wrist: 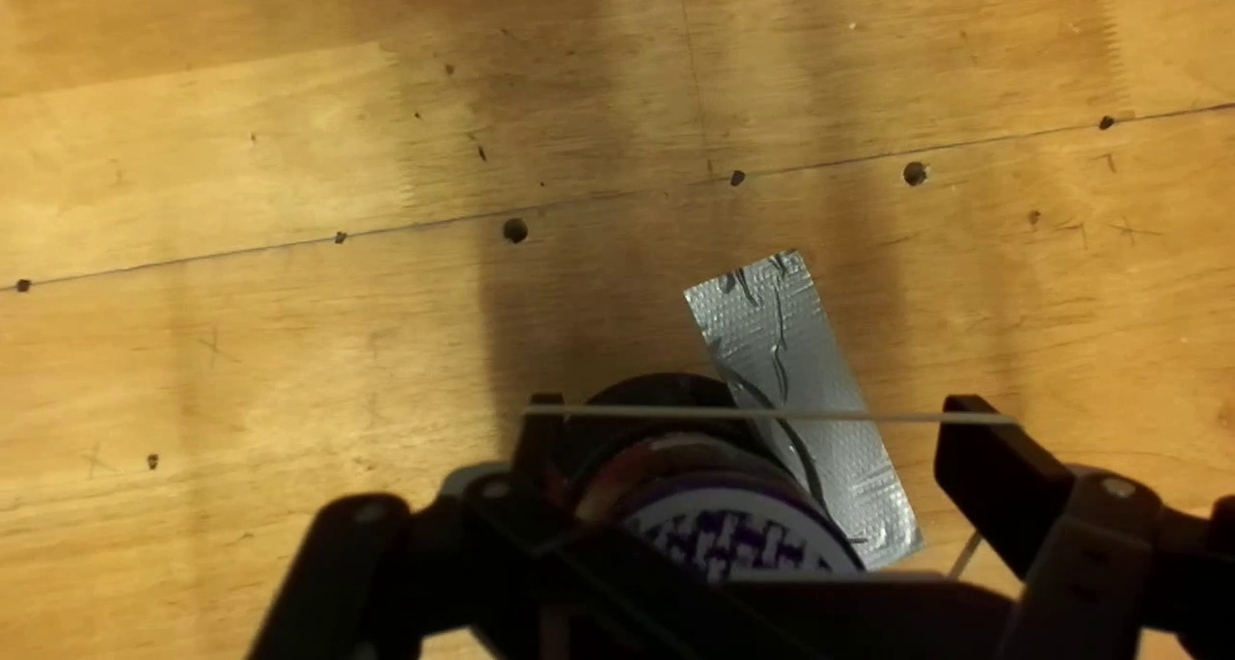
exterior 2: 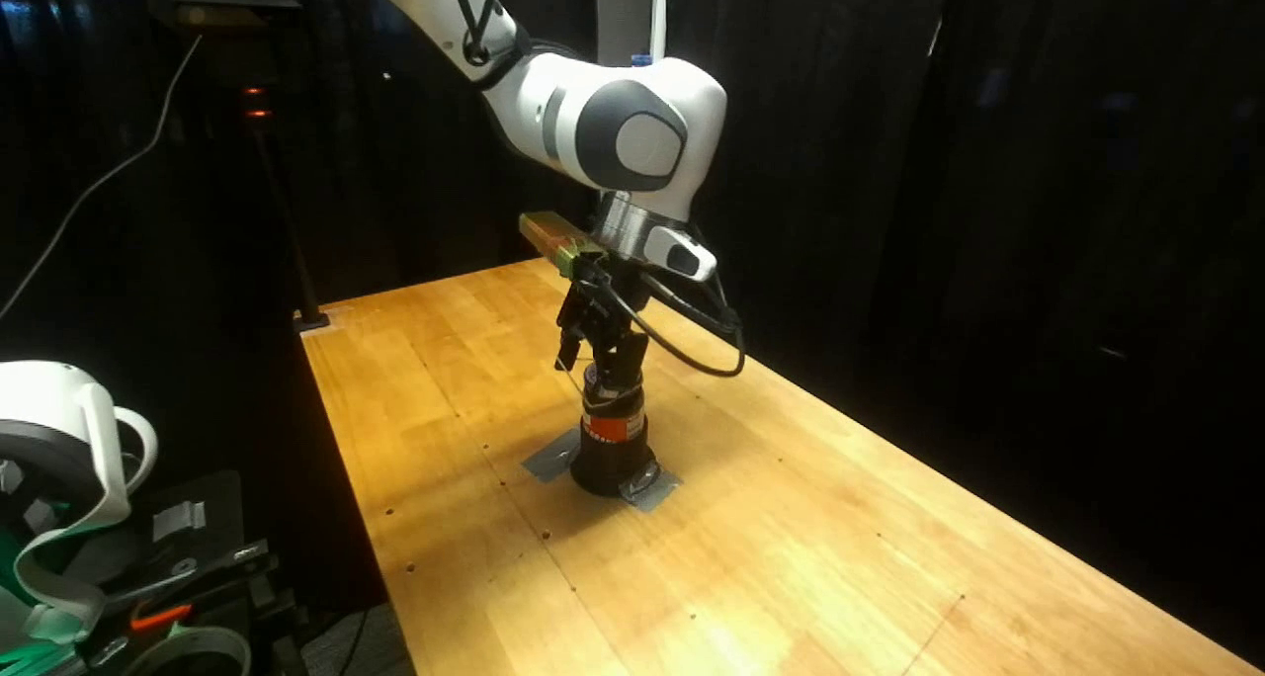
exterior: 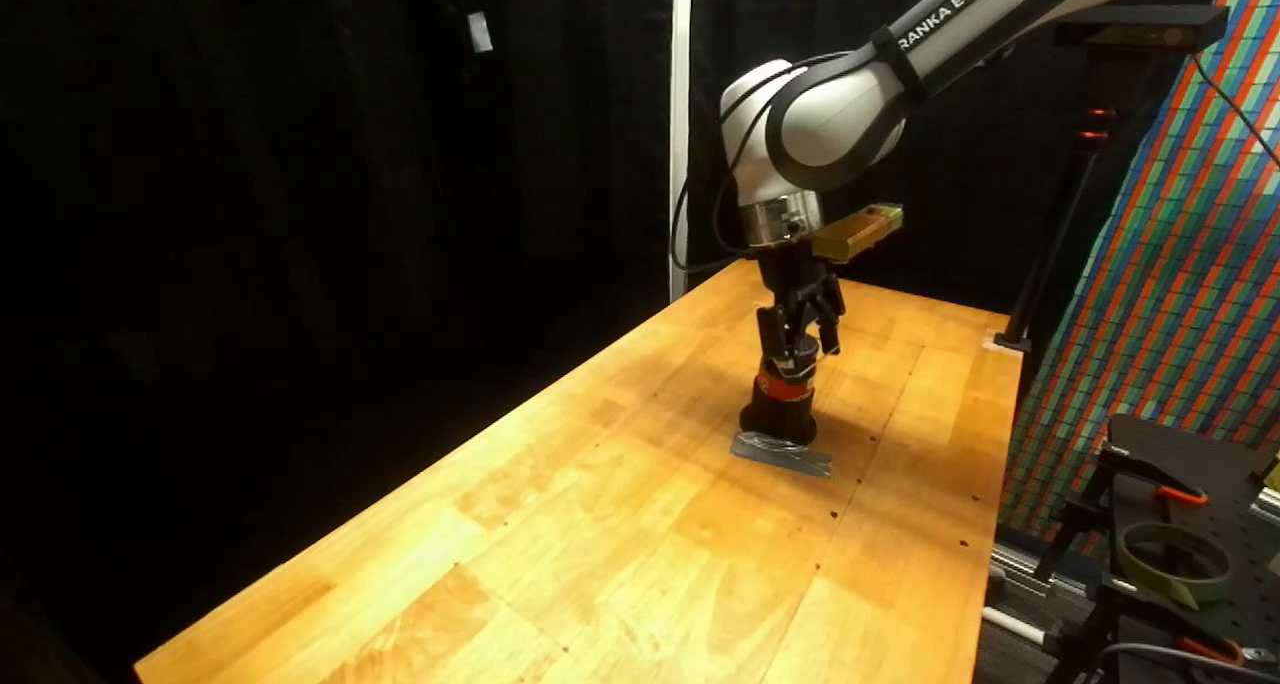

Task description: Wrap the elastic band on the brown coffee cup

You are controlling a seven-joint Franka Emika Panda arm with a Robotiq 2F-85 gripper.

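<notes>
Trouble could start at the left of the wrist view, where one finger (wrist: pixel 537 438) of my hand (wrist: pixel 762 416) overlaps the brown coffee cup (exterior 2: pixel 615 429): lowered without a sideways correction, I judge, it may scrape or shove the cup (whether they touch, I cannot tell). Across the middle the elastic band (wrist: pixel 772 414) runs taut between my fingertips; a snag on the cup's upper edge could roll it off. A strip of grey tape (wrist: pixel 810 361) laps over the cup's base onto the tabletop (exterior: pixel 560 524); a hard push might peel it. At the right my far finger (wrist: pixel 999 486) stands well apart, so drawing the fingers together too soon would slacken the band and let it slip loose.

My hand is spread wide, clamped on nothing, with the band stretched over its fingers. The cup stands upright on the tabletop, off-centre between my fingers, nearer the one at the left of the wrist view, its top about level with my fingertips in both exterior views; whether the band circles it, I cannot tell
</notes>
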